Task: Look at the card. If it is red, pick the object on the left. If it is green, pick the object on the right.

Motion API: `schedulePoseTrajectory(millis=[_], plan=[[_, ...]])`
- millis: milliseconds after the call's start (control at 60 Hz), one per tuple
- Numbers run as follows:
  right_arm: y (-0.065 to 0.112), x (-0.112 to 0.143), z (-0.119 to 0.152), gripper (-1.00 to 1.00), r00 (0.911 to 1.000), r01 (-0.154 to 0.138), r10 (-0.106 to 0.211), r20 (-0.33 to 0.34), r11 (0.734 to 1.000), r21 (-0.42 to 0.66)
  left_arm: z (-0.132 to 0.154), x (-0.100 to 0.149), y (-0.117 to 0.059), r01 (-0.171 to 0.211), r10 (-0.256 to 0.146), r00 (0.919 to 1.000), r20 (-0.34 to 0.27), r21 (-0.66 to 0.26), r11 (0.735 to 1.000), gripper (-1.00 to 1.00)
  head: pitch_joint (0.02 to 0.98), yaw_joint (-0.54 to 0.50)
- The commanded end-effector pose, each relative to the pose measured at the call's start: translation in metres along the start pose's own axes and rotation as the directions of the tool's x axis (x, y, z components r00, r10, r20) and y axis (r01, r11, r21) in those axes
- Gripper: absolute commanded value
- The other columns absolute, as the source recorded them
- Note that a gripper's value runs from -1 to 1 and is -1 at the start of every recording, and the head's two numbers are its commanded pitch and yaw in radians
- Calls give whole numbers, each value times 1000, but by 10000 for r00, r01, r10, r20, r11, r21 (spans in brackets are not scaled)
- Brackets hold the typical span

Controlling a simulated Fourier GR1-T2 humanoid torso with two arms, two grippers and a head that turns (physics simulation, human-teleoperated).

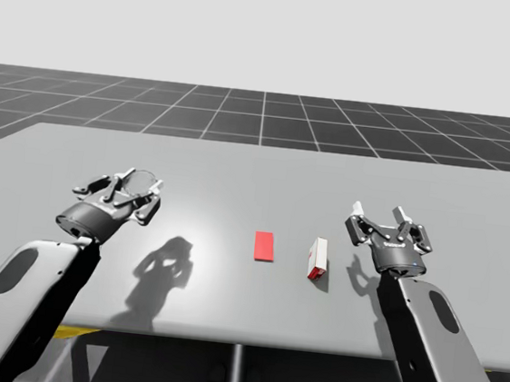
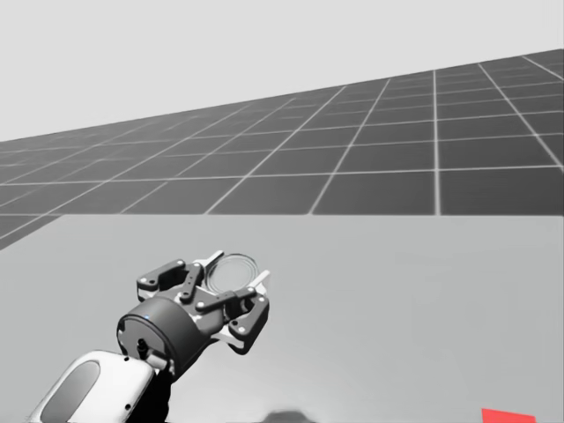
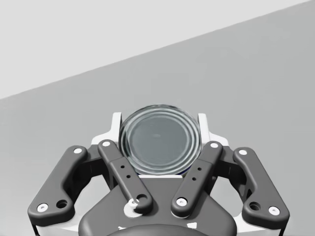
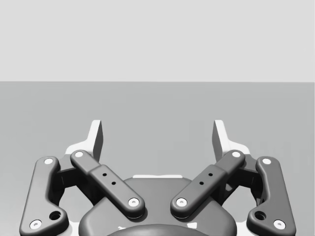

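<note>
Gripping a round can (image 3: 160,140) with a silvery ridged lid, the left gripper (image 1: 141,182) has both white fingertips (image 3: 116,123) pressed against opposite sides of the can, with the lid facing the left wrist camera. In the high view this gripper and can sit over the left part of the grey table (image 1: 239,167), and their shadow falls on the surface nearer the middle. The red card (image 1: 265,246) lies flat at the table centre. A red-and-white box (image 1: 318,258) stands just to the right of the card, apart from it. The right gripper (image 1: 380,210) is positioned near the box on its right side, without contact; its fingers (image 4: 96,133) are spread wide with nothing between them and bare table ahead.
</note>
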Motion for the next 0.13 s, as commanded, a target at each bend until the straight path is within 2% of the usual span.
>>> schedulePoseTrajectory(millis=[17, 33, 83, 133], plan=[[0, 0, 0, -1000, 10000, -11, 11, -10, 10000, 0, 1, 55, -2, 788, -697, 9909, 1155, -766, 9939, 993, 444, 357], [0, 0, 0, -1000, 10000, -10, 10, -14, 10000, -2, 2, 58, -2, 842, -750, 9896, 1224, -725, 9938, 1000, 444, 357], [0, 0, 0, -1000, 10000, -4, 4, -24, 10000, -12, 6, 72, -3, 1335, -1257, 9789, 1611, -384, 9903, 998, 444, 355], [0, 0, 0, -1000, 10000, 6, -7, -35, 10000, -15, 8, 81, -4, 1455, -1367, 9741, 1801, -365, 9887, 1000, 443, 355]])
